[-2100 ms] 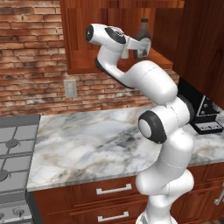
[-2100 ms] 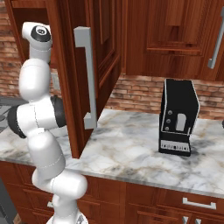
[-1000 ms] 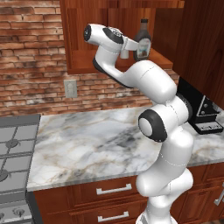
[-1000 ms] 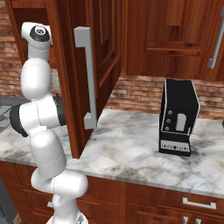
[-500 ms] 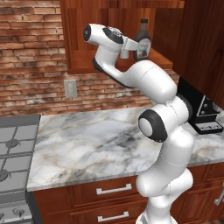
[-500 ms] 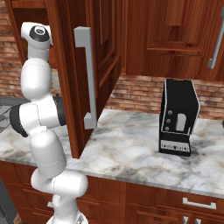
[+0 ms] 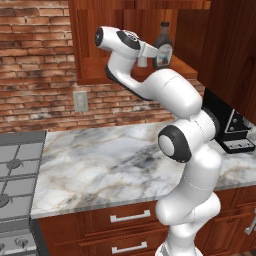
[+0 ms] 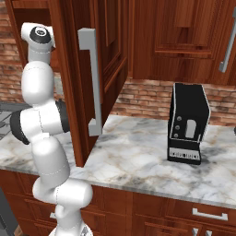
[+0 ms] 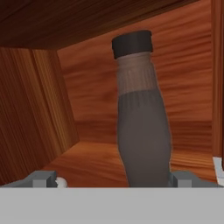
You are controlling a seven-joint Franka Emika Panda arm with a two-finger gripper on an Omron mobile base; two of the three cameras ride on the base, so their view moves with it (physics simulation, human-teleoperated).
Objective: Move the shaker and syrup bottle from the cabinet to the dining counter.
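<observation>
Syrup bottle (image 9: pixel 142 131) upright near cabinet (image 7: pixel 107 30) shelf's front edge, beyond wide-open hand (image 9: pixel 114 179) fingers. Likely rigid, smooth, top-heavy; grip the lower body, not the neck.

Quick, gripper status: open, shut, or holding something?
Gripper: open, holding nothing; the syrup bottle stands beyond its fingertips inside the cabinet, not yet gripped.

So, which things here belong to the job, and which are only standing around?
For the job:
- syrup bottle, upright inside the cabinet
- cabinet, door open
- hand, open, the bottle beyond its fingers

Only standing around:
- black coffee machine
- stove
- wall outlet
</observation>
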